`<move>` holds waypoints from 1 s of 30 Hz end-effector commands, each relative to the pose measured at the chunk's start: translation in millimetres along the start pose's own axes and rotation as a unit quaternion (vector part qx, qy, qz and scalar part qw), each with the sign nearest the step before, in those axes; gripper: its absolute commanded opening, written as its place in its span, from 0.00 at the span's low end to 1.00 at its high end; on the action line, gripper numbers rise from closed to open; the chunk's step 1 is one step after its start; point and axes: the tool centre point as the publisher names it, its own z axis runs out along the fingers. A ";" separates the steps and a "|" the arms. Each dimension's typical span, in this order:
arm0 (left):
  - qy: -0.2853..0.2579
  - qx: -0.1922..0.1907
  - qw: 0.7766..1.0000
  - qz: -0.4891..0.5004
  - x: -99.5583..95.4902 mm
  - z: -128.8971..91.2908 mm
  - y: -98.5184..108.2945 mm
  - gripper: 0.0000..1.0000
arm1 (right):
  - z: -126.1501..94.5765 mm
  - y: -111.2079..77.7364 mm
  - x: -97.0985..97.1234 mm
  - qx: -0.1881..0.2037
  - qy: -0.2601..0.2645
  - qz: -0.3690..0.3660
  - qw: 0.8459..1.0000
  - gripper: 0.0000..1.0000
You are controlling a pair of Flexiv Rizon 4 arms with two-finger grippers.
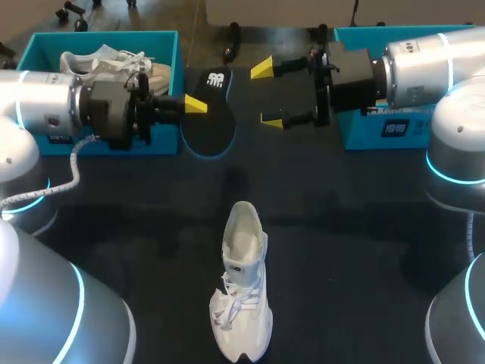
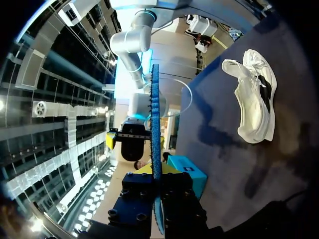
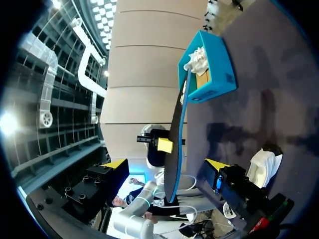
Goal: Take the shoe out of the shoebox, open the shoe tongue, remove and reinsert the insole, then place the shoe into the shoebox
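Observation:
A white shoe [image 1: 242, 284] lies on the dark table, toe toward the near edge, its opening empty. The black insole [image 1: 208, 114] with a blue rim hangs above the table near the teal shoebox [image 1: 163, 57]. My left gripper [image 1: 195, 105] is shut on the insole's edge. In the left wrist view the insole [image 2: 156, 124] stands edge-on between the fingers of my left gripper [image 2: 157, 181], with the shoe [image 2: 254, 99] off to the side. My right gripper [image 1: 267, 94] is open, facing the insole from a short gap. Seen from the right wrist, the insole [image 3: 175, 144] is ahead of my right gripper [image 3: 166, 165].
The left shoebox holds a second white shoe [image 1: 106, 64]. Another teal box [image 1: 379, 129] stands at the back right under my right arm. Bare table [image 1: 348, 227] lies around the shoe.

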 end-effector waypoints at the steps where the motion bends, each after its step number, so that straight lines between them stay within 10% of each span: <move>1: 0.008 -0.013 1.000 0.012 0.4 1.9 4.2 0.00 | 2.4 -0.1 -0.8 -0.001 0.001 0.000 1.000 1.00; 20: 0.001 -0.020 0.997 0.071 -1.8 19.1 15.4 0.00 | 28.9 -15.3 -12.6 0.022 0.034 -0.016 0.999 1.00; 30: -0.002 -0.013 0.998 0.068 -2.3 25.0 16.7 0.00 | 52.3 -15.4 -13.9 0.050 0.020 -0.034 0.998 0.79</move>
